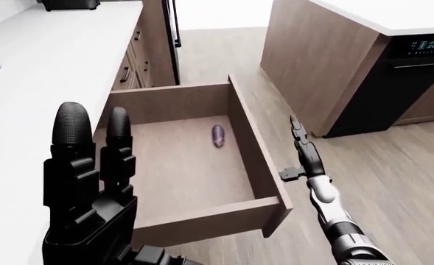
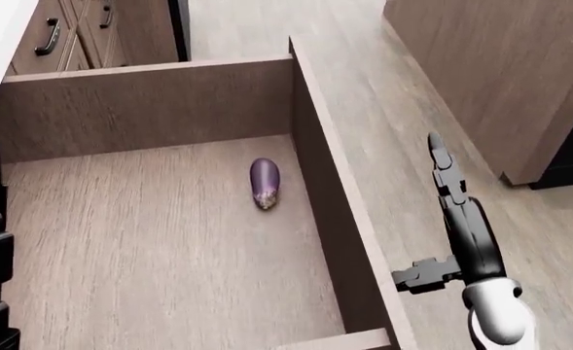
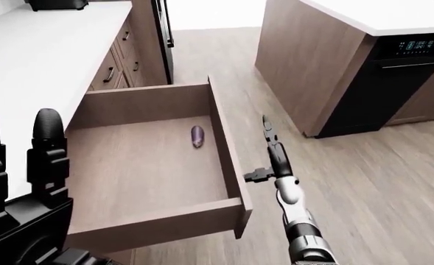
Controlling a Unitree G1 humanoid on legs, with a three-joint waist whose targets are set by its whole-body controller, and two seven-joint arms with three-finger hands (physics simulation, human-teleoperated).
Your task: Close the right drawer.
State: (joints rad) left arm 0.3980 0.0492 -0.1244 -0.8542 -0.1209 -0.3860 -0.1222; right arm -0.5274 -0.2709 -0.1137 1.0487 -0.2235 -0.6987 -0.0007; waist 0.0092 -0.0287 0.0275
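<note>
Your drawer point(image 1: 195, 221) stands pulled wide out from the counter point(image 1: 47, 61), filling the middle of the left-eye view, its front panel down toward 6 o'clock. Inside, a small purple eggplant point(image 2: 264, 183) lies on the wooden bottom, toward 1 o'clock of the drawer's floor and close to the right side wall without touching it.

Your right hand point(image 2: 451, 233) hangs outside that right wall, at about 4 o'clock in the head view. Its fingers point(image 2: 442, 169) point straight up the frame, extended and spread flat, with the thumb sticking out sideways toward the drawer wall; it grips nothing. Whether the thumb tip actually touches the wall is hard to judge from these angles.

Your left hand point(image 1: 91, 182) is raised close to the camera at 8 o'clock in the left-eye view, fingers upright and apart, holding nothing.

At 2 o'clock stands a wooden island point(image 1: 320, 61) with a black oven point(image 1: 401, 77) beside it.
</note>
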